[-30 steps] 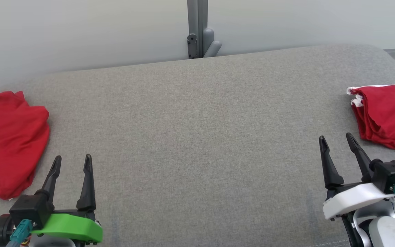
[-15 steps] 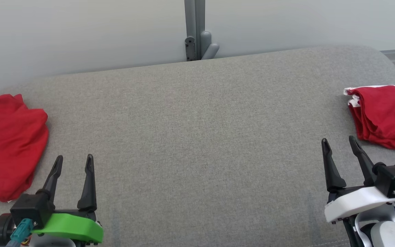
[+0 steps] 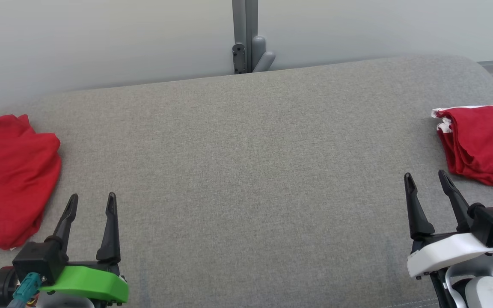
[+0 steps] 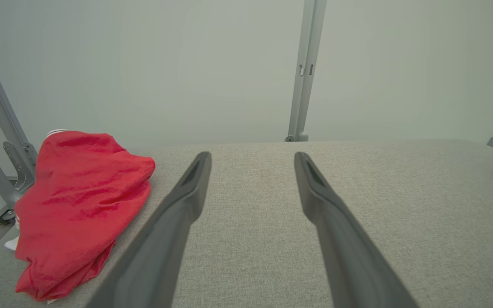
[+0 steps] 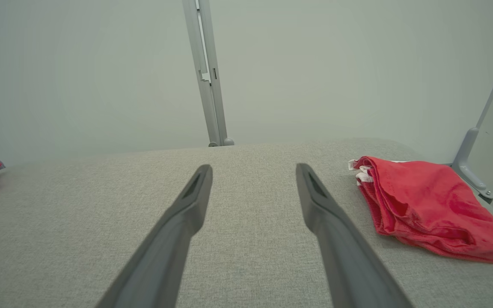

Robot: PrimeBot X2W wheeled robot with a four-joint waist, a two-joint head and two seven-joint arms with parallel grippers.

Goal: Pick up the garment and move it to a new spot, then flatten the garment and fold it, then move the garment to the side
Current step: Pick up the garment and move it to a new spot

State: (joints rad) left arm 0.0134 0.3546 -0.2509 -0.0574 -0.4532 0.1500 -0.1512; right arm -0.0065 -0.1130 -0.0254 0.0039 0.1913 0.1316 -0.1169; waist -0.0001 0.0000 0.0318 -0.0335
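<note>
The left red garment [image 3: 13, 171] lies crumpled at the left end of the grey worktop [image 3: 246, 171], near the left jaws, which stand spread and empty above the grey surface. The right red garment [image 3: 482, 143], bunched with white trim showing, lies at the right end, near the right jaws, likewise spread and holding nothing. A grey post [image 3: 246, 36] rises behind the worktop.

The left claw [image 3: 92, 196] has a green shell [image 3: 88, 284], the right claw [image 3: 425, 175] a white shell [image 3: 443, 252], both with teal plugs [image 3: 26, 287].
</note>
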